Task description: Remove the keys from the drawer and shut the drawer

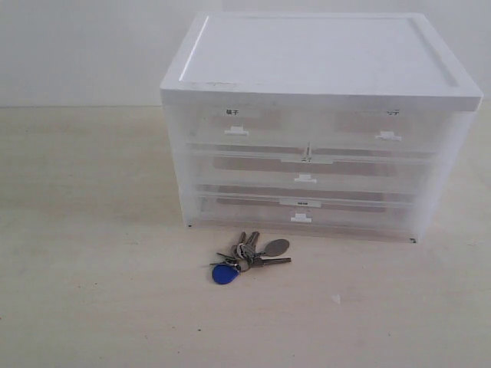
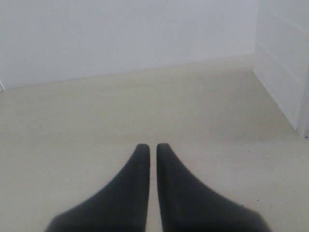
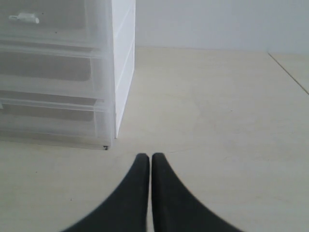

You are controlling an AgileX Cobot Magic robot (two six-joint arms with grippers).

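The keys (image 1: 247, 257) lie mid-bench (image 1: 92, 268), just before the drawer unit (image 1: 322, 54), which stands near the far edge. The drawer (image 1: 387, 126) sits flush. My left gripper (image 2: 153, 147) and right gripper (image 3: 147, 157) are clenched, empty.

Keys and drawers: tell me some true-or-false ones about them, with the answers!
1. The keys lie on the table in front of the drawer unit. True.
2. The keys carry a red tag. False: the fob is blue.
3. The top right drawer is pulled out. False: it sits pushed in.
4. The left end effector holds nothing. True.
5. The right end effector grips the keys. False: it is shut and empty.
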